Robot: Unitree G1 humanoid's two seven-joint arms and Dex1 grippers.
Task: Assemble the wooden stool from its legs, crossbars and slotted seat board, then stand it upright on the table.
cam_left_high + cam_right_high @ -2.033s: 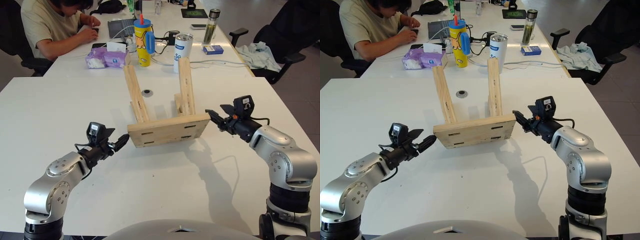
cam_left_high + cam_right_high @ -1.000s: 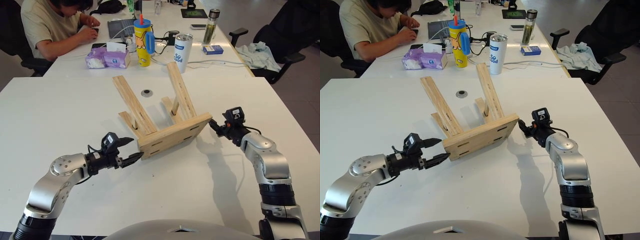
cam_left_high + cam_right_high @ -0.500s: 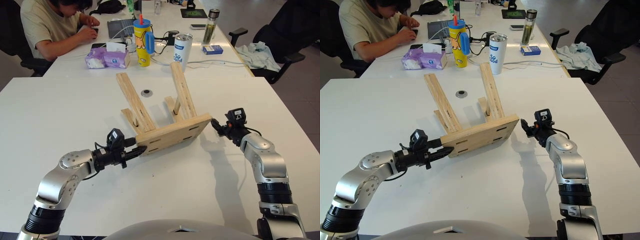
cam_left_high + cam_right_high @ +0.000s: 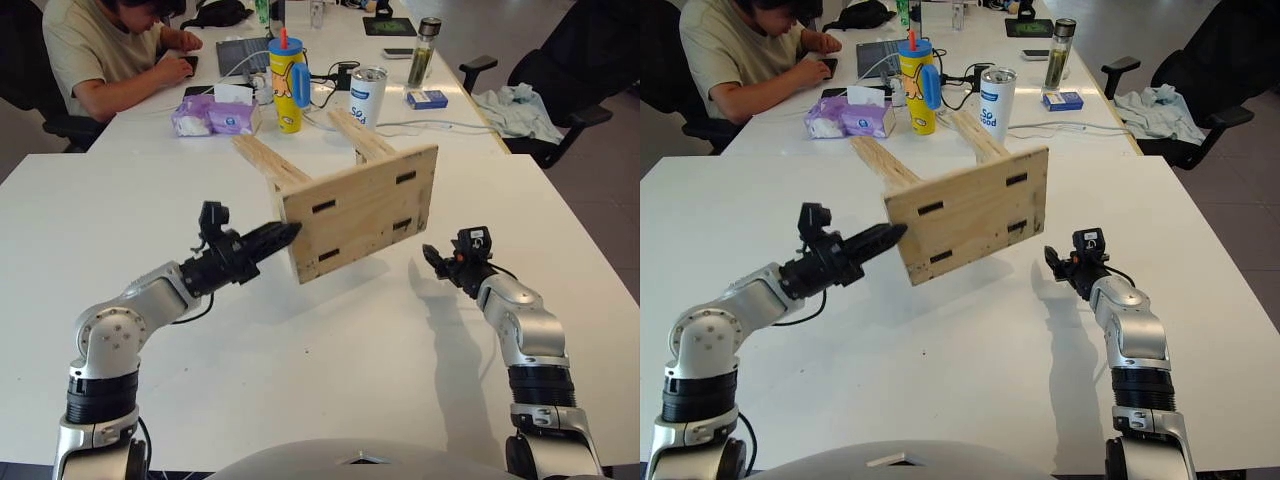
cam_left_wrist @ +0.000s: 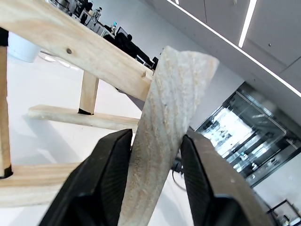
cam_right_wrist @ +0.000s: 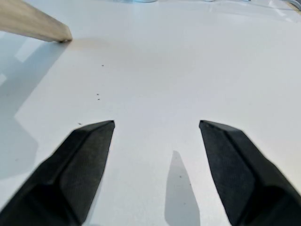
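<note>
The stool [image 4: 352,198] hangs over the middle of the table [image 4: 300,370], tipped on its side. Its seat board [image 4: 372,212] stands nearly upright with four dark slots facing the robot, and its two visible legs [image 4: 266,162] run away toward 11 o'clock. Whether the leg ends touch the table cannot be told.

The left gripper [image 4: 283,234] sits at the board's 9 o'clock edge, clamped on it. In the left wrist view its black fingers [image 5: 107,176] press on either face of the board's end grain, with a crossbar [image 5: 80,117] beyond.

The right gripper [image 4: 431,256] is low over the table at the board's 4 o'clock, just apart from the lower corner, its fingers spread wide around nothing but bare tabletop.

A white cup [image 4: 369,93] and a yellow bottle [image 4: 286,86] stand past the legs at 12 o'clock.
</note>
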